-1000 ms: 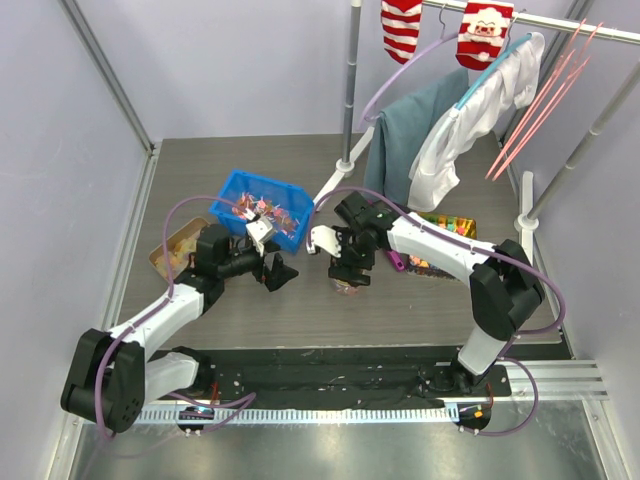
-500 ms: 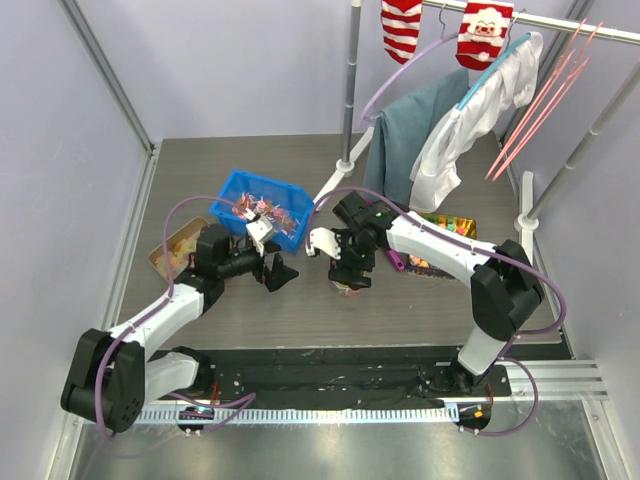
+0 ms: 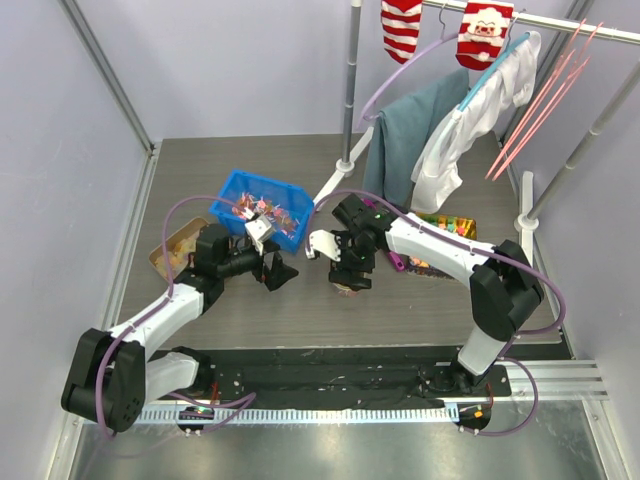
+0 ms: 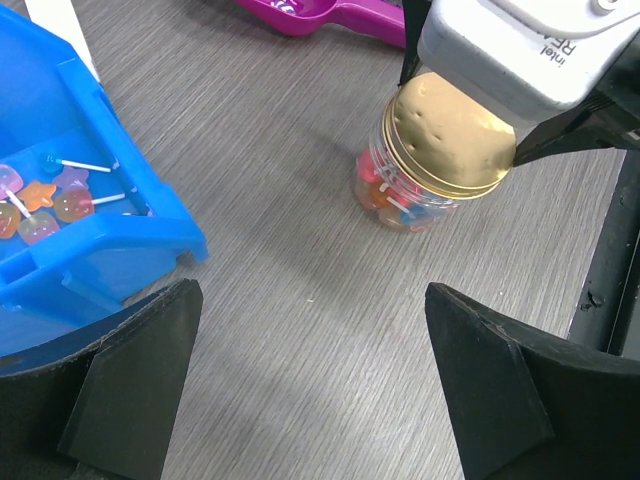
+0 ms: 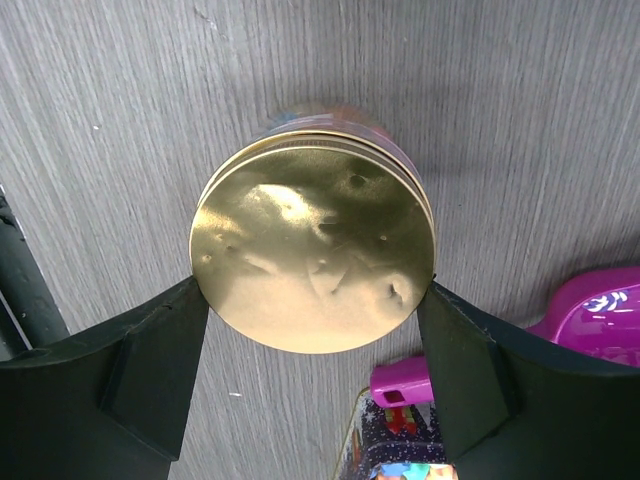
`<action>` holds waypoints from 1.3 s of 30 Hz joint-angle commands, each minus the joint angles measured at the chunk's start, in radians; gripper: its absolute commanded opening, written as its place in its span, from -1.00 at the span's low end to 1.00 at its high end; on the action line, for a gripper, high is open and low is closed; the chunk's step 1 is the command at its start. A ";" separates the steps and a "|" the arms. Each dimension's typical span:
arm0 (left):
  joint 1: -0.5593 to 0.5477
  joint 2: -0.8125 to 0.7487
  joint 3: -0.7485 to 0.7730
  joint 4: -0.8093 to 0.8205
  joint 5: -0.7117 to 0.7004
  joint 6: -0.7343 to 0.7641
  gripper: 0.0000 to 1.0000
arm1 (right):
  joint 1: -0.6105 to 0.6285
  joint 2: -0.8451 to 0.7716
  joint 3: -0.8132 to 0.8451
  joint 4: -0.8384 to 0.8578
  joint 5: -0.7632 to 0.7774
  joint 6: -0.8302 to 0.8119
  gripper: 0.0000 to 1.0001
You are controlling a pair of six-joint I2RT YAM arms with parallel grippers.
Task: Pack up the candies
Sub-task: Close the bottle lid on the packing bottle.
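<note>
My right hand (image 5: 312,300) is clamped on the gold lid (image 4: 450,135) of a small clear jar (image 4: 372,165), one finger pressed to each side of the rim. The lid is dented and sits on the jar's mouth. Some candies show through the jar wall in red, orange and blue. I cannot tell whether the jar's base rests on the grey wood-grain surface (image 4: 280,220) or hangs just above it.

My left hand (image 4: 312,330) hovers close by on the jar's left with its fingers spread wide and nothing between them. Just beside it is the blue bin (image 4: 90,240), which holds more candies (image 4: 55,200). A magenta scoop (image 4: 330,15) lies on the surface just beyond the jar. Further right is a tray of pastel sweets (image 3: 445,225).
</note>
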 commanded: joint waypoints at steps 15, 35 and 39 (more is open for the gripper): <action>0.012 0.003 0.009 0.059 0.028 -0.004 0.96 | 0.004 0.027 -0.014 0.060 0.022 -0.002 0.61; -0.238 0.086 0.048 0.036 -0.136 0.245 1.00 | -0.097 -0.096 0.049 -0.112 -0.188 -0.055 0.99; -0.307 0.151 0.051 0.091 -0.217 0.308 1.00 | -0.160 -0.128 0.092 -0.184 -0.254 -0.076 0.99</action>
